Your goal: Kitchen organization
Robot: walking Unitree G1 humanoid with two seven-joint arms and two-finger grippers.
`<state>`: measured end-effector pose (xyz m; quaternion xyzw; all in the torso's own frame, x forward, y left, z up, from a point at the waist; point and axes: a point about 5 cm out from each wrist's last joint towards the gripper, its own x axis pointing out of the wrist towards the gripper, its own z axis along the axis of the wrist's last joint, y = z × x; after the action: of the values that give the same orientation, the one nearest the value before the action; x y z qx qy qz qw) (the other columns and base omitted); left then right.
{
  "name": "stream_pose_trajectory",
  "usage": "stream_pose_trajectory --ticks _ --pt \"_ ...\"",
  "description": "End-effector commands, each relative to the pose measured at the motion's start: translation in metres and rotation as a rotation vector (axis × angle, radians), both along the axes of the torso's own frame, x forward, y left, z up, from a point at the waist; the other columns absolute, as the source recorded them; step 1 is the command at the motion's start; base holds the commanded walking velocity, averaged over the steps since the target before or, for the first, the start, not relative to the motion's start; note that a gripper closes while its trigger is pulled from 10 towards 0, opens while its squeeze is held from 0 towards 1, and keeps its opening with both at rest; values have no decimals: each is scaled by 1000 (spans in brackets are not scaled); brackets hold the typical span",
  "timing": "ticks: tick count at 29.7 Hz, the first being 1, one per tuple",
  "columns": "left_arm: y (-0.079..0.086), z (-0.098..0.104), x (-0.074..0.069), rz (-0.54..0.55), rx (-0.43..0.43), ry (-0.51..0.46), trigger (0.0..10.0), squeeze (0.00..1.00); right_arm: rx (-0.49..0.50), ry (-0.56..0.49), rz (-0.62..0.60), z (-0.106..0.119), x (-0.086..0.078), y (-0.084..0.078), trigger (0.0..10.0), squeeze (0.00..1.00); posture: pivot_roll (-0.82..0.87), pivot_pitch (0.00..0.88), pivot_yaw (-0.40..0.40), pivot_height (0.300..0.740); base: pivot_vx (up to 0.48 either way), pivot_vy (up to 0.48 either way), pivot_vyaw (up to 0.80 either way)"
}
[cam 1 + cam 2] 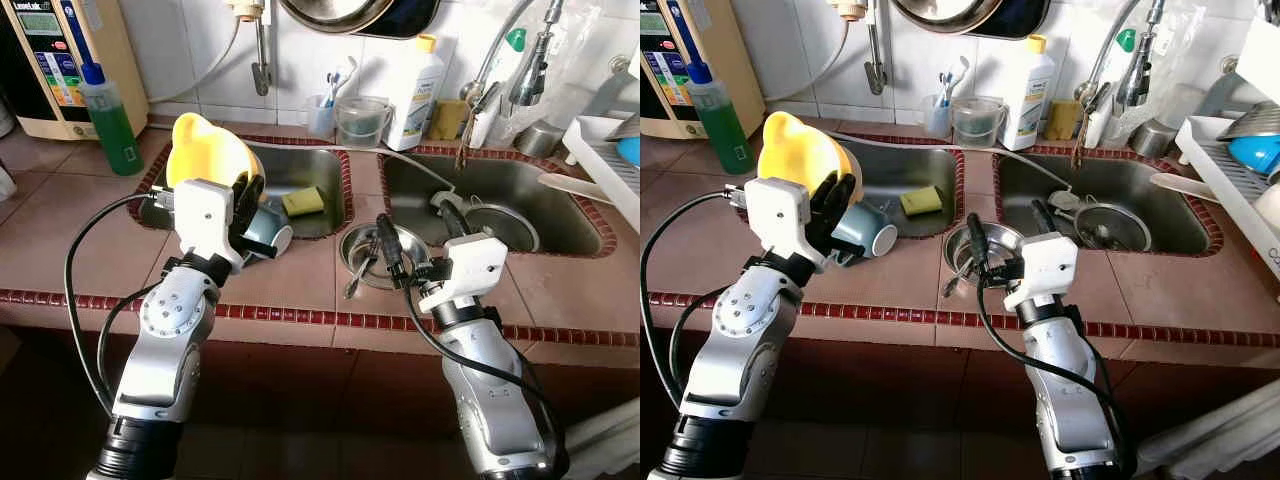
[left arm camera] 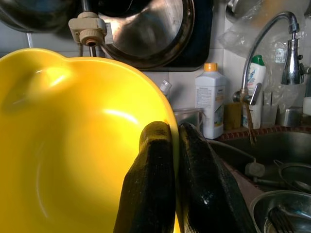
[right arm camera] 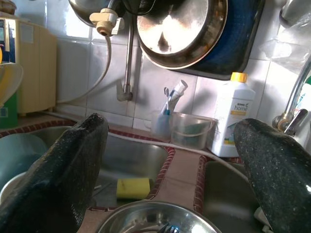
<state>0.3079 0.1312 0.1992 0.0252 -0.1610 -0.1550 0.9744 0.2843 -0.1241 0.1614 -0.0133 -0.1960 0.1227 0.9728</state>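
Currently left claw [image 1: 248, 192] pinching the rim of the yellow bowl [image 1: 205, 150], held above the left sink [image 1: 310, 170] edge, while right claw [image 1: 385, 245] sits spread over the steel bowl [image 1: 375, 255] on the table [image 1: 90, 230].

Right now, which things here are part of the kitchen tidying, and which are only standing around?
In the job:
- yellow bowl, pinched at the rim by the left gripper
- steel bowl, under the open right gripper
- teal mug

Standing around:
- sponge
- green bottle
- white bottle
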Motion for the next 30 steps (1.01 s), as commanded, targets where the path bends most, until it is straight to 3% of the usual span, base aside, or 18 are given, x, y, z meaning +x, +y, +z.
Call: stream_pose_trajectory --ticks 1,8,13,15,22,25,30 --pt "-4 7 0 -20 12 -22 10000 0 -5 2 3 1 -1 -1 10000 0 -132 19 -30 740 0 0 0" --pt "-5 8 -2 -20 27 -55 10000 0 -7 3 7 1 -2 -1 10000 0 -134 16 -34 740 0 0 0" --pt "-10 11 -13 -45 128 -156 10000 0 -4 0 20 5 -2 0 10000 0 -134 18 -35 740 0 0 0" --pt "-11 11 -15 -53 128 -165 10000 0 -4 -4 27 6 -2 1 10000 0 -134 18 -35 740 0 0 0" --pt "-20 8 -26 -105 157 -185 10000 0 -1 -22 92 17 -4 9 10000 0 -134 23 -37 740 0 0 0" --pt "-35 1 -34 -127 235 -244 10000 0 -1 -39 144 27 -4 17 10000 0 -126 23 -42 740 0 0 0" --pt "-38 -8 -33 -122 264 -254 10000 0 25 -44 236 38 -6 28 10000 0 -123 22 -49 740 0 0 0"
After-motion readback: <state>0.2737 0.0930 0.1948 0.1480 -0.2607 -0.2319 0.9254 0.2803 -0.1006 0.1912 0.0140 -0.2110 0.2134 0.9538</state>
